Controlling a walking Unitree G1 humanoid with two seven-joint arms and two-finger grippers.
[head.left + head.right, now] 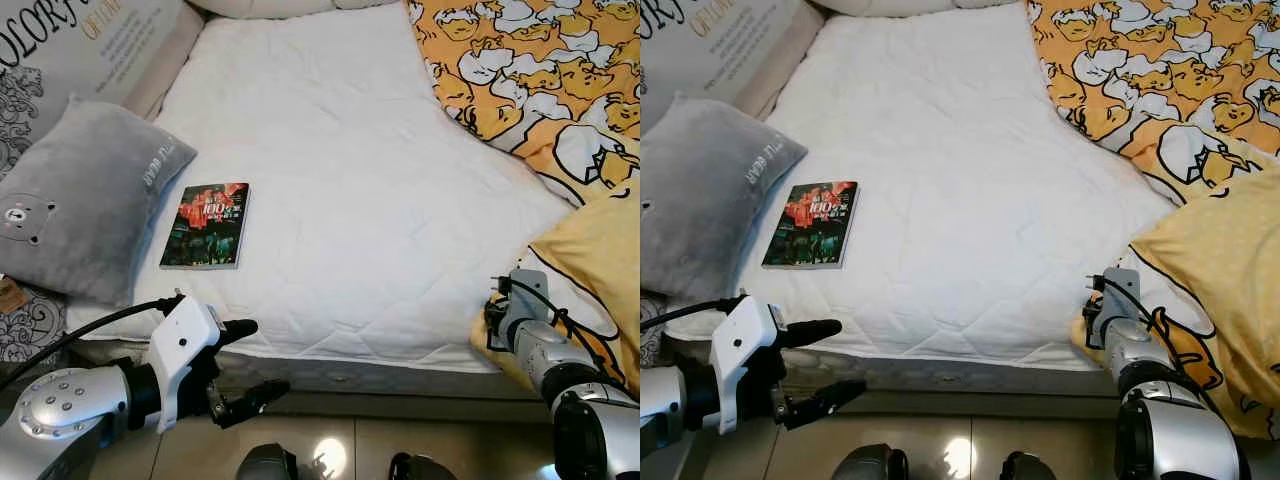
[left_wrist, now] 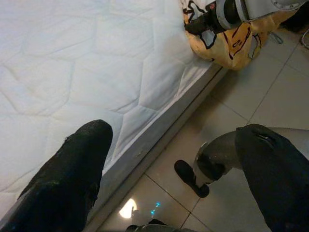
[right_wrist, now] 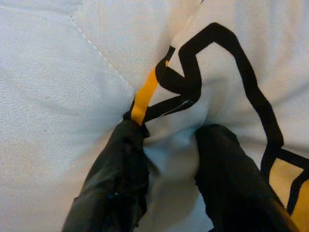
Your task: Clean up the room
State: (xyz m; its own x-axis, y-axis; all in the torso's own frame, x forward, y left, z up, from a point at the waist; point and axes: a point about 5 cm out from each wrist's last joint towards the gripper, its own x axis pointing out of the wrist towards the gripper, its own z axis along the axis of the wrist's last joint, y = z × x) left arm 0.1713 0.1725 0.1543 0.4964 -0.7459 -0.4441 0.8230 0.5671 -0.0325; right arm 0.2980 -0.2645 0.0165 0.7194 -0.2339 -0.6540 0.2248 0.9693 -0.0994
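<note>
1. The robot stands at the foot edge of the bed (image 1: 340, 180), which serves as the landmark here. The yellow cartoon-print duvet (image 1: 530, 70) is bunched along the bed's right side, with a corner spilling over the foot edge.

2. The right gripper (image 3: 169, 159) is at that hanging corner, its two black fingers (image 3: 120, 174) pinched into a fold of the printed cloth; it grips the duvet, though only a shallow tuck appears to sit between the pads.

3. The left gripper (image 1: 245, 360) hangs just off the bed's foot edge on the left, fingers spread apart and holding nothing.

4. A book (image 1: 206, 225) lies flat on the white mattress, near the bed's left side, just beside a grey bear cushion (image 1: 85, 200).

5. To do this step well, the robot should probably seat more fabric between the fingers before pulling, then draw the corner evenly so the fold does not slip out.

6. The free left gripper could steady or take a second corner.
</note>
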